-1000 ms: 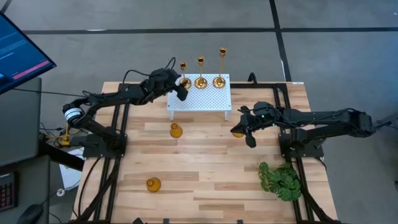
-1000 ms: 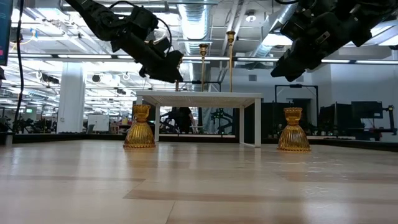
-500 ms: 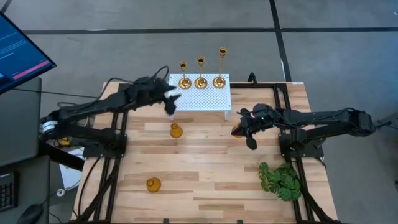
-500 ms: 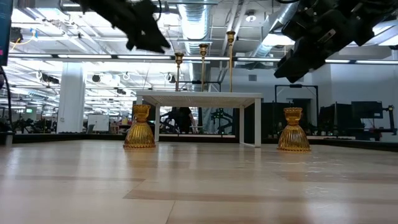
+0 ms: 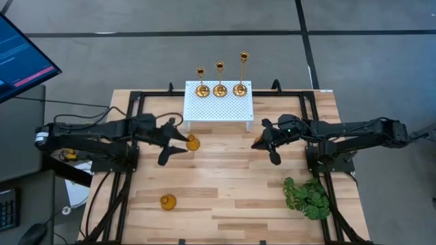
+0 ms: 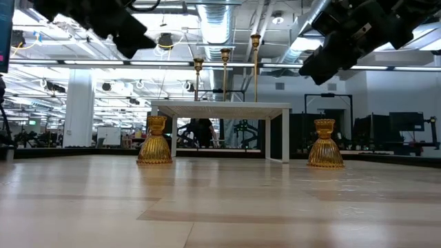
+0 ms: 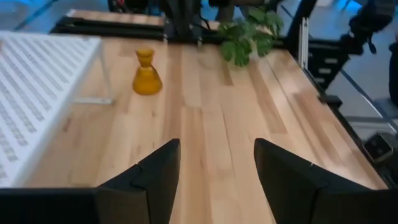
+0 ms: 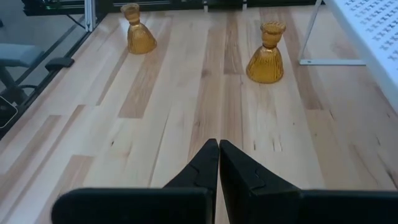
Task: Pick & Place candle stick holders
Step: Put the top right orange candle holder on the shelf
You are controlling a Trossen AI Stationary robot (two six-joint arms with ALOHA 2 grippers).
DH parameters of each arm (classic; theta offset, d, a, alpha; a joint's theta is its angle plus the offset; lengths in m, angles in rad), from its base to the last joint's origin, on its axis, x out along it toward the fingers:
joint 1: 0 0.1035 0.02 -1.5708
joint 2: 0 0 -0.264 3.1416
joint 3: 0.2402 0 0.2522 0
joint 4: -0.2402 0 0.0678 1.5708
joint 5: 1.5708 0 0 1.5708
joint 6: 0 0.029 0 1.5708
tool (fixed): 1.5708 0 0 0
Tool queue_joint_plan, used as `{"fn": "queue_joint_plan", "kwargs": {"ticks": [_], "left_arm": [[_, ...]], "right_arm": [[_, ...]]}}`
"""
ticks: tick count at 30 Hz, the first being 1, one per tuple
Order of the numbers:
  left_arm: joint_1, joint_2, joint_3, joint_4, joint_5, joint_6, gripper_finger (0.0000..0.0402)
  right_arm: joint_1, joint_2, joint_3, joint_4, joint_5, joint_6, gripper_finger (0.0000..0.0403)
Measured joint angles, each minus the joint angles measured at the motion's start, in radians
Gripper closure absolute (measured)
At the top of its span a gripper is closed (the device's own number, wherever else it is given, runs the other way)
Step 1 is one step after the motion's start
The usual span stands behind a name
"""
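On the far middle of the worktop [image 5: 225, 180], three slim brass candle stick holders [image 5: 220, 87] stand in a row along the far edge of the white perforated stand [image 5: 218, 109], rising in height from left to right. Three squat amber holders sit on the bare wood: one [image 5: 193, 143] just in front of the stand's near-left leg, one [image 5: 167, 201] well toward the near left, and one [image 7: 147, 74] by the stand's near-right side, mostly hidden in the high view under the right arm but plain in the left wrist view and in the low view [image 6: 324, 145]. That makes six holders in all, none of them gripped.

The left end effector [image 5: 172, 141] hovers above the wood just left of the holder by the stand's leg, its fingers spread apart, nothing between them. The right end effector [image 5: 264, 143] hangs right of the stand, over or just beside the third squat holder, with its fingers pressed together on nothing; in its wrist view the other two squat holders stand well ahead of the fingertips.

A green leafy plant [image 5: 308, 196] lies at the near right of the worktop, clear of both arms. A monitor [image 5: 20, 58] shows off the far left edge.
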Motion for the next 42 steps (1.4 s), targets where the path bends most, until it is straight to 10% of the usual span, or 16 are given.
{"fn": "queue_joint_plan", "kwargs": {"ticks": [21,34,42], "left_arm": [[-0.019,0.144,-0.051,0.098,-0.036,-0.102,0.0204],[-0.019,0.062,-0.051,0.075,0.056,0.073,0.0391],[-0.019,-0.196,-0.051,-0.139,0.007,0.222,0.0397]], "right_arm": [[-0.001,0.000,0.000,0.047,0.000,0.003,0.0396],[-0.001,0.000,0.000,0.142,0.000,0.003,0.0396],[-0.003,0.000,0.000,0.150,0.003,0.054,0.0396]]}}
